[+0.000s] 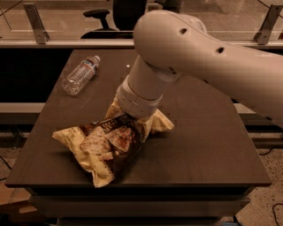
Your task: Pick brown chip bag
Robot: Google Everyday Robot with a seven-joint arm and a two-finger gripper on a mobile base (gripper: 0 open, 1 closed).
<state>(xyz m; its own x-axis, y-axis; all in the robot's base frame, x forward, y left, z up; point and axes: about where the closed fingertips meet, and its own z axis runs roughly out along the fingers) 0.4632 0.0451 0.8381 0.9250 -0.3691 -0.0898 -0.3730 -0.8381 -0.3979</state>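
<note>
The brown chip bag (106,148) lies crumpled on the dark table (203,145), near its front left. It has a dark brown front and pale yellow edges. My gripper (127,117) is at the end of the white arm (185,53). It is pressed down into the bag's upper end, and the wrist hides most of it. The bag's far end bunches up around the gripper.
A clear plastic water bottle (80,75) lies on its side at the table's back left. A black office chair (119,13) stands behind a rail beyond the table. The table's front edge is just below the bag.
</note>
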